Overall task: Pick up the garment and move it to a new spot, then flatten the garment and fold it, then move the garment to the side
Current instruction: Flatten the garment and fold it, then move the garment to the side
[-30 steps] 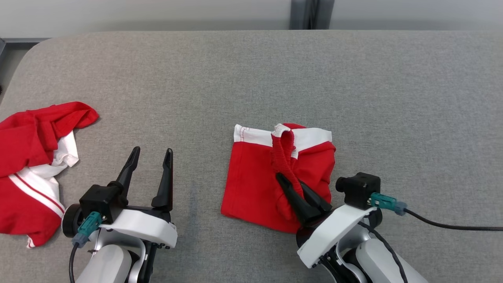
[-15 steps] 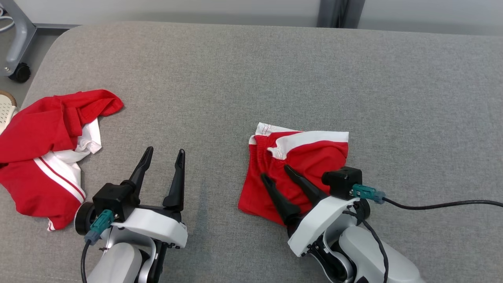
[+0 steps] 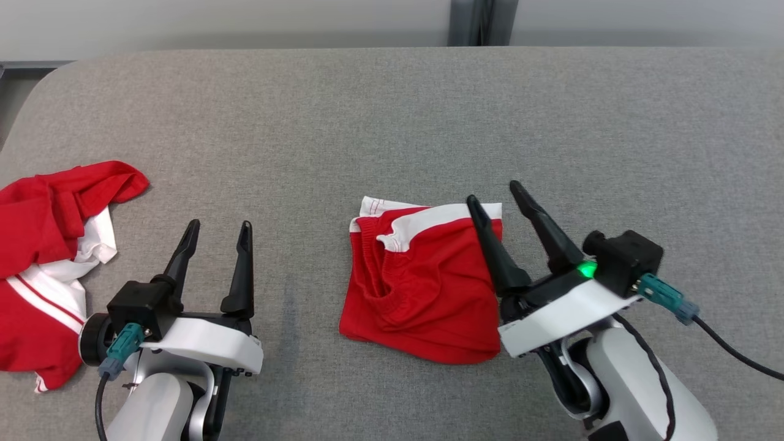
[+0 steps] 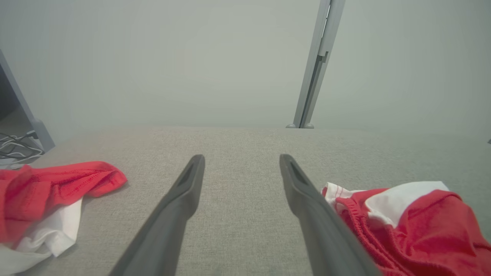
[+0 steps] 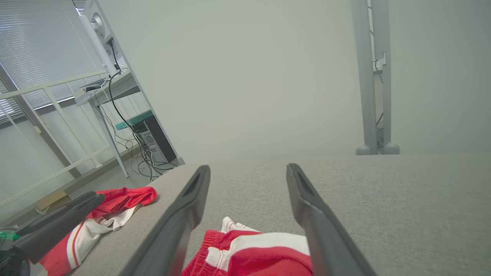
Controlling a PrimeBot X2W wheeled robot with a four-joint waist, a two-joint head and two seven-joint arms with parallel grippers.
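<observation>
Status check, head view: garment (image 3: 422, 282) (red shorts w/ white band, as far as I can tell) lies just toward 6 o'clock of the centre of the grey table (image 3: 392, 122). It is a compact, roughly square packet with the white band along its 12 o'clock edge and the elastic waistband bunched at approx. 10 o'clock. Judged from that shape, pick-up, relocation, flattening and fold look done, though the fold is lumpy and not crisp. Still to do: shift it to the side. R gripper (image 3: 492, 191) sits at the packet's 3 o'clock edge w/ fingers pointing to 12; jaws are spread wide w/ nothing between them, so the cloth is let go. The right wrist view shows the packet low between the fingers; contact w/ the fabric can't be confirmed. L gripper (image 3: 220, 223) is at approx. 8 o'clock of the packet, well apart from it, jaws also spread and empty. A second red/white garment (image 3: 43, 257) lies crumpled at the table's 9 o'clock edge, untouched by either arm. Next move calls for a re-grasp of the packet w/o undoing the fold; a single-edge pinch risks it opening up.
</observation>
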